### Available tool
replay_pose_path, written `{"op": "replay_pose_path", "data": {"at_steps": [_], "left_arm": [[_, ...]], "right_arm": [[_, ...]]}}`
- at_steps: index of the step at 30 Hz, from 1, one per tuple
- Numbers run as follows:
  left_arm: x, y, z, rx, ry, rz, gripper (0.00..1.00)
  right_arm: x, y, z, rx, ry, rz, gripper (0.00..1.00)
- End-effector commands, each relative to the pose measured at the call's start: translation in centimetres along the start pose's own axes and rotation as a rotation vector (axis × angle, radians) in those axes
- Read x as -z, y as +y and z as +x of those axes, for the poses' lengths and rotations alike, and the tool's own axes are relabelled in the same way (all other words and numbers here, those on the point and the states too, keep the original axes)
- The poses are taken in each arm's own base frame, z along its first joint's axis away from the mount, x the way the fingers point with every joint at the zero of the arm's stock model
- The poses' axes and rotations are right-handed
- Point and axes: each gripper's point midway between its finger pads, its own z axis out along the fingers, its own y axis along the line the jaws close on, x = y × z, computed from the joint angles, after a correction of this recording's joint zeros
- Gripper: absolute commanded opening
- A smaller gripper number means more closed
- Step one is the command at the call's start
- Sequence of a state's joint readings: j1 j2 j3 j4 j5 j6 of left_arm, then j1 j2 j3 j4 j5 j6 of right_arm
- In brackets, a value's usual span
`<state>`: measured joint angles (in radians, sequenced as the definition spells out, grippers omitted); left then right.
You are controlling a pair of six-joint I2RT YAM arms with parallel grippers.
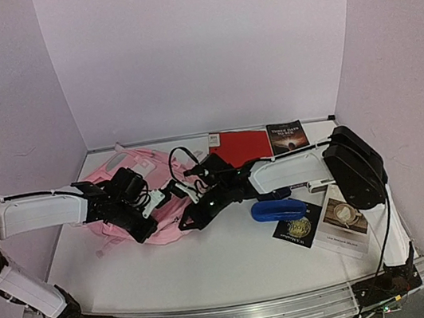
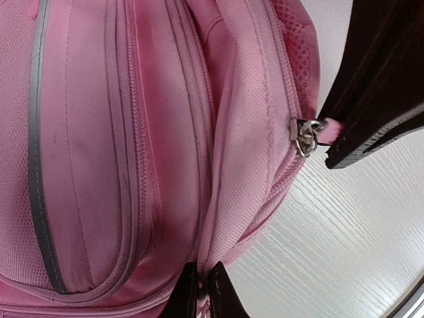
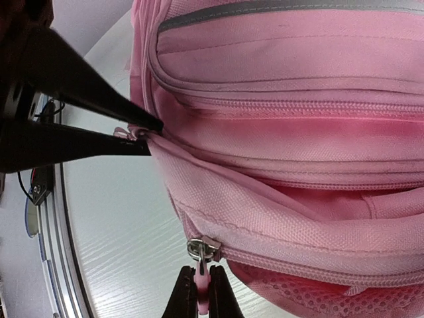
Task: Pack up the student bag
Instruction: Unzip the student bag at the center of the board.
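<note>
**A:** Where is the student bag [image 1: 108, 167], and why are both arms on it?

**B:** It lies left of centre on the table [image 1: 212, 264] in the overhead view, under both wrists. The right gripper [image 3: 199, 271], at the bottom of its own view, has its jaws pressed together on the pink pull tab [image 3: 199, 291] below the metal zip slider [image 3: 203, 249]. I judge it means to draw that zip open so a pocket can be filled.

**A:** And the other arm?

**B:** The left gripper [image 2: 202, 288], at the bottom centre of its view, has its jaws almost together, pinching a fold of the bag's fabric at a seam. That is probably an anchor, since a soft bag would slide or bunch when the zip is pulled. I can't tell whether it also has a pull in there.

**A:** How does the bag look?

**B:** It is soft, pink and plump, with several zip lines running side by side. There is a grey strip [image 2: 36, 165] and mesh [image 2: 298, 33] near the slider. At least one zip in view looks open. A dark book [image 1: 287, 137] and a blue thing [image 1: 277, 210] lie on the right of the table, well apart from the bag.
</note>
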<state>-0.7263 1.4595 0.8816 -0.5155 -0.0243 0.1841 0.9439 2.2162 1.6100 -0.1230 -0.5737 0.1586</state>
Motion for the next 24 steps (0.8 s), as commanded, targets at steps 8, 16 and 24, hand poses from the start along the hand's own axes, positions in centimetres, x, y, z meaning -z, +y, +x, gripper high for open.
{"op": "replay_pose_path", "data": {"at_steps": [8, 16, 24], "left_arm": [[3.4, 3.9, 4.6, -0.041, 0.202, -0.243, 0.00], [7.4, 5.5, 2.1, 0.016, 0.006, -0.282, 0.22], [8.7, 0.0, -2.8, -0.040, -0.211, -0.058, 0.73]], "right_arm": [[4.5, -9.3, -1.5, -0.005, -0.076, 0.173, 0.00], [3.3, -7.9, -1.2, -0.026, -0.056, 0.094, 0.00], [0.8, 0.5, -1.7, 0.013, -0.032, -0.062, 0.00]]}}
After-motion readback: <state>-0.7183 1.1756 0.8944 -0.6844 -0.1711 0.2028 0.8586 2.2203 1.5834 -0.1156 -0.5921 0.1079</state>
